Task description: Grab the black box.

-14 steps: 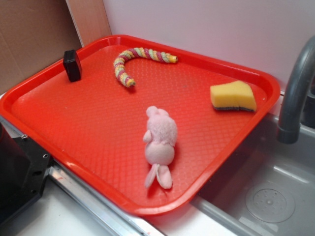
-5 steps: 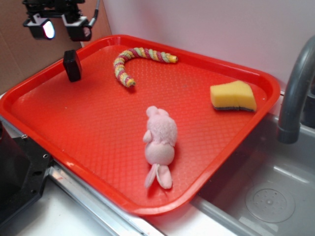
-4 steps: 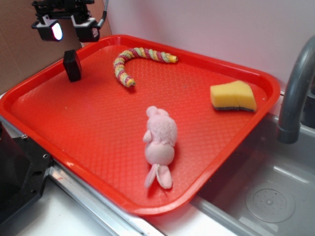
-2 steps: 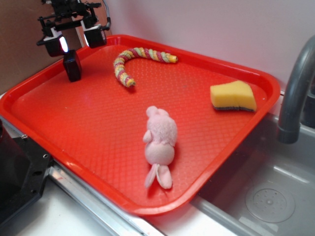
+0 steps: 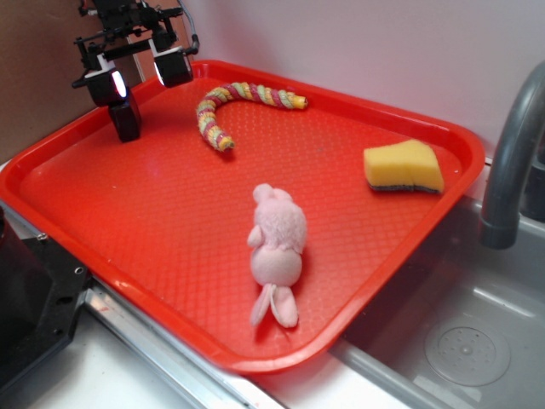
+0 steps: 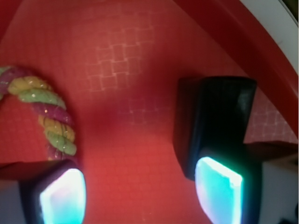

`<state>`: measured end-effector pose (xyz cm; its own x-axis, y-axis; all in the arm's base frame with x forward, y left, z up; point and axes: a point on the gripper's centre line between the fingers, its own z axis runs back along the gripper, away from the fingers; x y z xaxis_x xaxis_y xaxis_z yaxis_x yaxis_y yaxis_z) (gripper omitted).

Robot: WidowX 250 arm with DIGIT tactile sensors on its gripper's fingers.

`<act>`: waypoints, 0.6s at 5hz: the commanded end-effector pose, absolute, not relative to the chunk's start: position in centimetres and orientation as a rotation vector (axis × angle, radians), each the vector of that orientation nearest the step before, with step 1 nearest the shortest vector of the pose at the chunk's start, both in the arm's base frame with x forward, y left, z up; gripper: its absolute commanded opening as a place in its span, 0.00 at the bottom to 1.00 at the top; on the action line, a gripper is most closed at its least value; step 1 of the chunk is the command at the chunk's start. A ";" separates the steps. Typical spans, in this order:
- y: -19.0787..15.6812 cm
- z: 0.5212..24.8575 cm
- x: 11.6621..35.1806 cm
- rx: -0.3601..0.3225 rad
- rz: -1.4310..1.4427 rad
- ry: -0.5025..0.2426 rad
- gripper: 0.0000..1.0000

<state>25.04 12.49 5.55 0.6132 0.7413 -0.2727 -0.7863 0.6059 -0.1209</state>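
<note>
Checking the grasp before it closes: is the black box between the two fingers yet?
No: the black box sits under one finger, not in the gap.

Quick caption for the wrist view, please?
Open gripper above red tray, one pad over the black box, twisted rope toy to the side.

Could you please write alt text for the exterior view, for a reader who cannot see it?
An open gripper hangs over the small black box near the far left corner of a red tray, one finger right above the box. Also on the tray are a striped rope toy, a pink plush bunny and a yellow sponge.
</note>
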 end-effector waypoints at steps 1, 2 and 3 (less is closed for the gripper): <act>15.4 4.8 23.1 -0.205 0.932 0.147 1.00; 16.4 4.6 22.9 -0.213 0.954 0.156 1.00; 17.0 4.8 23.4 -0.207 0.957 0.165 1.00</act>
<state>24.40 15.42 4.96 0.5667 0.7821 -0.2593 -0.8214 0.5610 -0.1030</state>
